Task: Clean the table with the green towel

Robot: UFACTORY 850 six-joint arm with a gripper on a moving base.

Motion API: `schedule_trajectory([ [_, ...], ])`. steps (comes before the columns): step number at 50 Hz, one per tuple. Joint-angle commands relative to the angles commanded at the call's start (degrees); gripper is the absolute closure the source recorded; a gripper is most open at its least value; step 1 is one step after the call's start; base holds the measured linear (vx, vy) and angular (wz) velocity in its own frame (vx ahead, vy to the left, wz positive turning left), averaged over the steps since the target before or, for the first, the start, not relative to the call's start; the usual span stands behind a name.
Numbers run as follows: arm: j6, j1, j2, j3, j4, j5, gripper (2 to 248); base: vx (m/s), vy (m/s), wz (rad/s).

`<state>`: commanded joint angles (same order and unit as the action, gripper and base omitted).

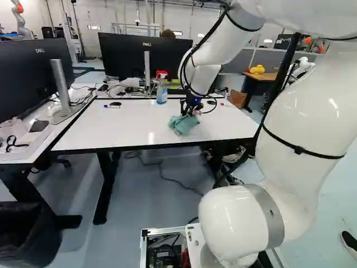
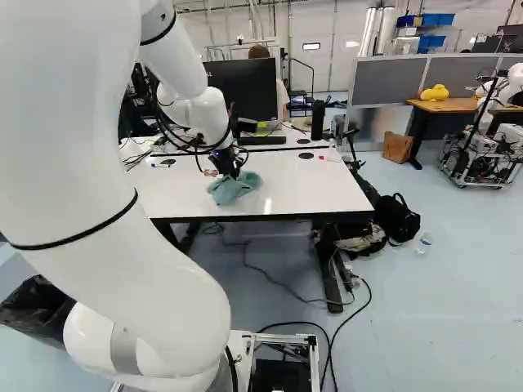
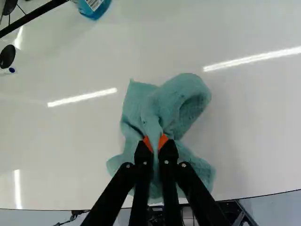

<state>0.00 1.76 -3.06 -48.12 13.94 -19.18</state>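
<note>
Pinching the green towel [image 3: 164, 103], the fingers [image 3: 168, 153] stand nearly together, fabric caught between them! It's bunched on the worktop [image 3: 61, 132], near the front edge. Light, level pressure now, overlapping strokes, and swing wide of that spray bottle [image 1: 162, 91]!

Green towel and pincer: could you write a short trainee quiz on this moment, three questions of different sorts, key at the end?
1. True or false: the pincer grips the green towel between its two fingers.
2. Multiple choice: the spray bottle stands (a) on the floor, (b) on the white-topped table, (c) on the green towel.
3. Fill in the colour: in the wrist view, the spray bottle's lower part is ____.

Key: 1 true; 2 b; 3 blue.
</note>
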Motion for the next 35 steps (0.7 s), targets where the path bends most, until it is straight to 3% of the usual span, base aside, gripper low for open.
schedule_trajectory([
  [35,0.0,0.63,-3.47,-9.07,0.0,0.0,220,0.0,0.0,0.0],
])
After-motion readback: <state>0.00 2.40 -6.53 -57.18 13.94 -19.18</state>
